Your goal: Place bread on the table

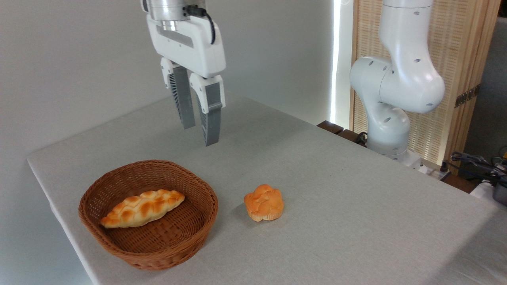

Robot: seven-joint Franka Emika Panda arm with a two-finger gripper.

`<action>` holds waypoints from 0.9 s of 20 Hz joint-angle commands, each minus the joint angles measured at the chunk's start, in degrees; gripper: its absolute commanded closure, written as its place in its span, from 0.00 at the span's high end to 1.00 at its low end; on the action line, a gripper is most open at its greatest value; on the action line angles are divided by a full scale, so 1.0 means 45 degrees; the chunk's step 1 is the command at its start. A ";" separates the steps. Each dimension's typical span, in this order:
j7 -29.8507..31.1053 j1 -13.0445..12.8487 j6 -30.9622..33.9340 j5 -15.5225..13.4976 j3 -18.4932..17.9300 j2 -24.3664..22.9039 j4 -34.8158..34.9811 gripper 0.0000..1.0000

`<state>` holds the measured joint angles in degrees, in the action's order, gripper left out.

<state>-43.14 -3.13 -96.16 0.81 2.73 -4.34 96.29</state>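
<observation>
A round orange-golden bun (263, 202) sits directly on the pale grey-green table (356, 206), its lobed top up and its paler base on the cloth, just to the right of a brown wicker basket (115, 233) and apart from its rim. Inside the basket a long braided loaf (143, 208) lies at a slant, its right end higher in the picture than its left. The cloth around the bun is bare, and nothing lies between the bun and the basket.

Above and behind both, the gripper (199, 136) hangs in the air, well clear of the table, touching nothing and holding nothing. Its two grey ribbed fingers (212, 114) point down with a wide gap between them, so the jaws stand fully open and empty. A black cable (210, 23) curves over the white body of the hand.

At the right the white arm (400, 83) rises from its base beyond the table's far edge, in front of a slatted wooden screen (467, 59). Dark cables and gear (483, 166) cluster at the right border, too small to tell apart. A plain white wall (79, 59) fills the background on the left. No label or writing can be read anywhere in view.
</observation>
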 commanded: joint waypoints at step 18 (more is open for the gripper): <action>0.1130 0.0090 0.0959 -0.1097 -0.0685 0.0847 -0.1204 1.00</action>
<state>-37.72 -2.31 -92.57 -3.47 0.19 -0.21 90.87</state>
